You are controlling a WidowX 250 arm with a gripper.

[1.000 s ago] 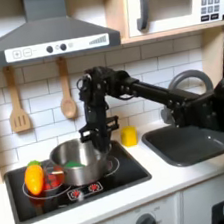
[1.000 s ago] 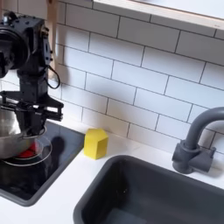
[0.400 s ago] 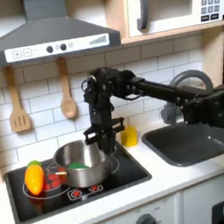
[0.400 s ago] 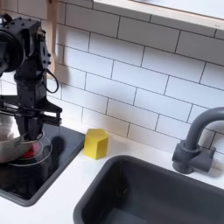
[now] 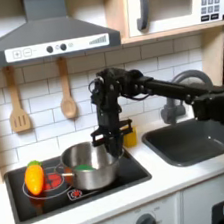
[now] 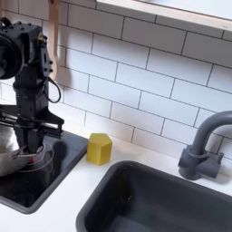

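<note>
One gripper (image 5: 113,144) is what you're running, and it sits at the right rim of the metal pot (image 5: 88,166) in the first exterior view; fingers look clamped on that rim, so it's grasping the pot. Second exterior view: gripper (image 6: 30,145) comes down onto the pot (image 6: 11,149) edge, w/ the pot off to the second exterior view's left of it.

Pot sits on the black stovetop (image 5: 132,168), directly below and left of the gripper in the first exterior view. Something green (image 5: 82,168) lies inside the pot; can't tell what it is. Left of the pot: an orange item (image 5: 33,177) and a red burner marking, well apart from the gripper. Just behind and right of the gripper stands a yellow block (image 5: 129,135), near but not touching; second exterior view shows it (image 6: 98,148) on the counter between stovetop and sink (image 6: 154,201).
</note>
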